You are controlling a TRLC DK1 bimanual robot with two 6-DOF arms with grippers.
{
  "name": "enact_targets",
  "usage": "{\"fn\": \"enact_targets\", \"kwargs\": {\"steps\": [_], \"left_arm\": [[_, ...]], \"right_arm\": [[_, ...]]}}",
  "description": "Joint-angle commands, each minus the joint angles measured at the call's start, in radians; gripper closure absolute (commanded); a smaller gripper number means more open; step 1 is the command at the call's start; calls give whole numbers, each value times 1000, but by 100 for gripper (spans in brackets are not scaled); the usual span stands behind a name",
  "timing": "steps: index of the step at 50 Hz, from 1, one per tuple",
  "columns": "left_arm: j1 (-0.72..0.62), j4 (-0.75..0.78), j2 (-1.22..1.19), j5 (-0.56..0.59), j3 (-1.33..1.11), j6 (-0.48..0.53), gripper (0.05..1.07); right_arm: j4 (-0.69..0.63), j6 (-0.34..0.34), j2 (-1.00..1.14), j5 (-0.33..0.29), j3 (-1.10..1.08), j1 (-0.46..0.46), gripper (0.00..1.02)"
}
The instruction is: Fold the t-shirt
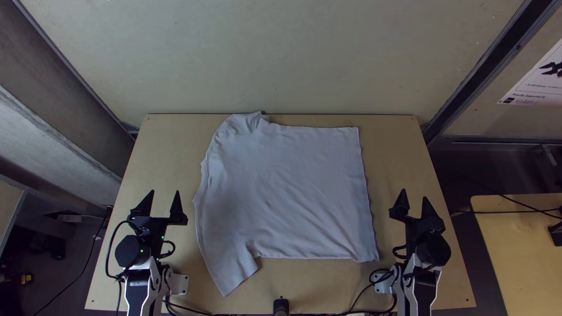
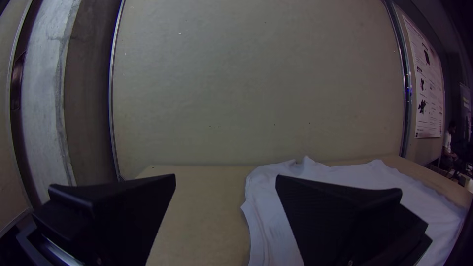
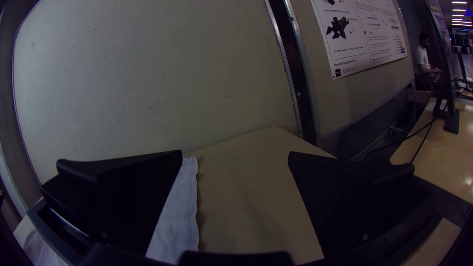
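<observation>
Across the top of the frame we see a pale wall (image 1: 281, 58), and below it the light wooden desk (image 1: 404, 152). In the middle of the desk we have the white t-shirt (image 1: 293, 187), spread wide and lightly wrinkled, its straight hem toward the right, one sleeve (image 1: 231, 269) slanting to the lower left, its upper-left corner rumpled at the desk's upper edge. At the lower left we find the left gripper (image 1: 165, 191), at the lower right the right gripper (image 1: 414, 193); both have their fingers spread, apart from the cloth.
</observation>
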Motion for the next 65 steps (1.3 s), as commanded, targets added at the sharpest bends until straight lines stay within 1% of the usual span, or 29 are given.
{"fn": "enact_targets", "kwargs": {"steps": [1,43,47,49,55,61,65], "left_arm": [[4,-26,-7,3,-41,-12,10],[4,-26,-7,1,-41,-12,10],[4,-26,-7,3,-43,-12,10],[2,-26,-7,3,-43,-15,10],[-2,-29,-7,-3,-41,-22,10],[-12,-38,-7,-29,-41,-23,10],[16,-40,-9,-48,-41,-6,10]], "right_arm": [[-4,19,-4,6,-15,-6,4],[-4,19,-4,4,-15,-6,4],[-4,20,-4,4,-15,14,4],[-4,16,-4,6,-15,18,4],[-4,-43,-4,6,-15,-15,4],[-4,-32,-4,6,-15,-8,4],[-1,6,-5,6,-15,-5,4]]}}
